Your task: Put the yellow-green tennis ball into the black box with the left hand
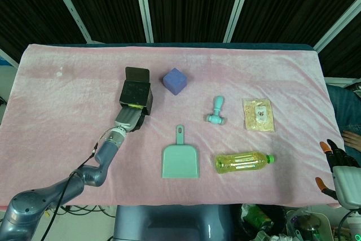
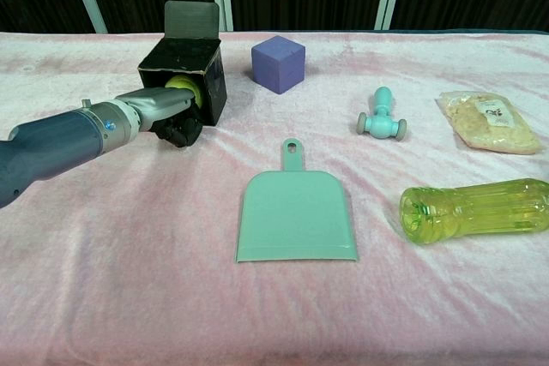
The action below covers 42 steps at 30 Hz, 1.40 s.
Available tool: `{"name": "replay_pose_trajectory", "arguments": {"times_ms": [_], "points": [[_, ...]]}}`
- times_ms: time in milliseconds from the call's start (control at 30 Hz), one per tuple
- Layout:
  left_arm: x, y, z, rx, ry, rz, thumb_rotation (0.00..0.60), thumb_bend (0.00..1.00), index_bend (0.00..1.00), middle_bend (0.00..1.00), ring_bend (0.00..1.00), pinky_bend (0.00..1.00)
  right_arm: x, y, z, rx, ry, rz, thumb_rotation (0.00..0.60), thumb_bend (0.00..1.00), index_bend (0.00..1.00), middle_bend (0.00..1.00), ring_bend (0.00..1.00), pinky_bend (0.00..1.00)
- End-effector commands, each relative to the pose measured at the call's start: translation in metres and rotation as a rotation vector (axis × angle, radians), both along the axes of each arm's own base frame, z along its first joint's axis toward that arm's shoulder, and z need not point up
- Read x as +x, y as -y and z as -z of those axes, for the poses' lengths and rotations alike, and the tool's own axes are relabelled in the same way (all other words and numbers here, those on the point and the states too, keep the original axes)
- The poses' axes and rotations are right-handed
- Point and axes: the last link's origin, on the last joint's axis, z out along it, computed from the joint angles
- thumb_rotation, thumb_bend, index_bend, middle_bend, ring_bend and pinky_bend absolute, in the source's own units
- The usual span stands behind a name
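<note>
left hand (image 2: 165, 111) first: i have it gripping the yellow-green tennis ball (image 2: 183, 89), fingers wrapped over the top and dark fingertips curled underneath, so only a sliver of the ball shows. in the head view the left hand (image 1: 128, 118) sits right at the near face of the black box (image 1: 136, 95), and the tennis ball (image 1: 134, 106) peeks out as a thin yellow strip at the box's near rim. from the chest view the ball is pressed up against the front of the black box (image 2: 183, 73), at about the height of the rim; i cannot tell whether it is over the opening or only against the wall. the box has its lid flap standing up at the back.

everything else i place from the black box on the pink-covered counter (image 1: 67, 100). just to the right of it, slightly further back, sits a purple cube (image 1: 175, 80). nearer me and to the right lies a teal dustpan (image 1: 180, 158), handle pointing towards the far edge. further right is a small teal toy hammer, then a packet of grains (image 1: 258, 114). a yellow bottle (image 1: 244, 162) with a green cap lies on its side, right of the dustpan. far off to the right, beyond the counter's edge, my right hand (image 1: 334, 167) hangs with its fingers spread, holding nothing.
</note>
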Motion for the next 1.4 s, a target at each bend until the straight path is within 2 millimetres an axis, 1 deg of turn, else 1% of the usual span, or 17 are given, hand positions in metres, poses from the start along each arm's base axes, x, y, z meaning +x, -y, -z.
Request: {"name": "replay_pose_trajectory", "arguments": {"times_ms": [33, 533, 567, 733, 867, 967, 1000, 1067, 1133, 1200, 1233, 1300, 1333, 1400], "points": [[0.005, -0.006, 0.002, -0.005, 0.001, -0.007, 0.6, 0.8, 0.82, 0.9, 0.92, 1.0, 0.0, 0.0, 0.0, -0.001, 0.0, 0.0, 0.6, 0.22, 0.07, 0.04, 0.15, 0.25], [0.001, -0.007, -0.001, -0.014, -0.016, -0.007, 0.6, 0.8, 0.82, 0.9, 0.92, 1.0, 0.0, 0.0, -0.001, -0.006, 0.002, 0.001, 0.6, 0.22, 0.07, 0.04, 0.15, 0.25], [-0.004, -0.001, -0.001, -0.033, -0.037, 0.001, 0.6, 0.8, 0.82, 0.9, 0.92, 1.0, 0.0, 0.0, -0.001, -0.009, 0.0, -0.001, 0.6, 0.22, 0.07, 0.04, 0.15, 0.25], [-0.008, 0.016, -0.011, -0.032, -0.045, 0.024, 0.6, 0.8, 0.82, 0.9, 0.92, 1.0, 0.0, 0.0, -0.003, -0.011, 0.002, 0.001, 0.6, 0.22, 0.07, 0.04, 0.15, 0.25], [-0.012, 0.046, -0.035, 0.002, 0.003, 0.034, 0.6, 0.8, 0.82, 0.9, 0.92, 1.0, 0.0, -0.001, -0.004, -0.017, 0.008, 0.001, 0.6, 0.22, 0.07, 0.04, 0.15, 0.25], [-0.016, 0.078, -0.061, 0.018, -0.003, 0.055, 0.6, 0.79, 0.82, 0.89, 0.9, 1.0, 0.001, -0.001, -0.003, -0.014, 0.006, 0.0, 0.6, 0.22, 0.07, 0.04, 0.15, 0.25], [-0.018, 0.086, -0.069, 0.015, -0.007, 0.056, 0.6, 0.77, 0.8, 0.86, 0.87, 1.0, 0.001, -0.001, -0.003, -0.013, 0.005, -0.001, 0.6, 0.22, 0.07, 0.04, 0.15, 0.25], [-0.019, 0.099, -0.081, 0.009, -0.016, 0.056, 0.6, 0.71, 0.73, 0.77, 0.76, 0.94, 0.001, -0.001, -0.003, -0.012, 0.004, -0.003, 0.6, 0.22, 0.07, 0.04, 0.15, 0.25], [-0.02, 0.108, -0.09, 0.002, -0.03, 0.058, 0.6, 0.62, 0.62, 0.63, 0.62, 0.83, 0.001, -0.001, -0.002, -0.012, 0.003, -0.005, 0.6, 0.22, 0.07, 0.04, 0.15, 0.25], [-0.023, 0.119, -0.104, 0.006, -0.047, 0.057, 0.6, 0.48, 0.46, 0.43, 0.4, 0.63, 0.002, -0.001, -0.002, -0.012, 0.0, -0.007, 0.6, 0.22, 0.07, 0.04, 0.15, 0.25], [-0.023, 0.124, -0.109, 0.012, -0.053, 0.057, 0.6, 0.42, 0.39, 0.35, 0.31, 0.54, 0.002, -0.001, -0.002, -0.012, 0.0, -0.007, 0.6, 0.21, 0.07, 0.04, 0.15, 0.25], [-0.025, 0.136, -0.127, 0.042, -0.071, 0.064, 0.6, 0.34, 0.29, 0.25, 0.19, 0.42, 0.001, -0.001, -0.003, -0.012, -0.001, -0.006, 0.6, 0.21, 0.07, 0.04, 0.15, 0.25], [-0.026, 0.14, -0.134, 0.061, -0.073, 0.066, 0.6, 0.31, 0.27, 0.22, 0.15, 0.38, 0.001, -0.001, -0.003, -0.012, -0.002, -0.006, 0.6, 0.21, 0.07, 0.04, 0.15, 0.25], [-0.027, 0.156, -0.154, 0.116, -0.06, 0.074, 0.6, 0.25, 0.22, 0.17, 0.09, 0.29, 0.001, -0.001, -0.003, -0.012, -0.007, -0.005, 0.6, 0.21, 0.07, 0.04, 0.15, 0.25]]}}
